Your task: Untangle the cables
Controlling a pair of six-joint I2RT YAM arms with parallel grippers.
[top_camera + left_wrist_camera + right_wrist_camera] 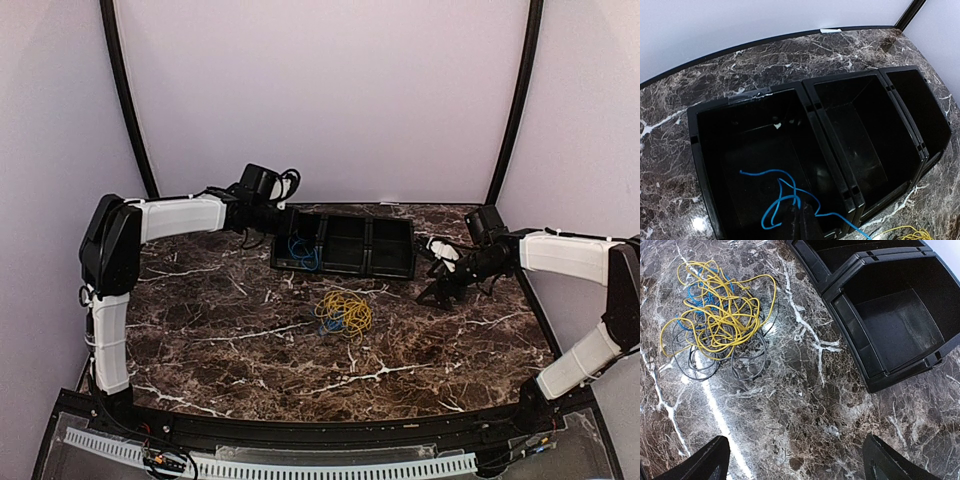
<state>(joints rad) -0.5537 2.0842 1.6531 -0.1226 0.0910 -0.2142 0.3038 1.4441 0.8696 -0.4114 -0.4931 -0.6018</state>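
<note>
At table centre: a loose heap of cables (715,320) lies on the marble table (805,405), near the black tray (812,107) but not touching it.
Heap make-up: yellow strands (735,310) on top, grey loops (747,367) spilling out at the rim, blue strands (697,300) buried underneath.
Tray, left compartment: one blue cable (782,197) is coiled inside, and a strand trails out over the near wall.
Left gripper (803,220): pressed together over that compartment, and the blue cable appears to be pinched at its tips.
Right gripper (796,450): spread wide and holding nothing, hovering beside the heap.
Handling (judgement): light, limp and springy, so loops will drag their neighbours along, and a thin wire can slip out of the pads.
Grip site (judgement): an outlying grey loop or a free yellow end, not the dense middle.
</note>
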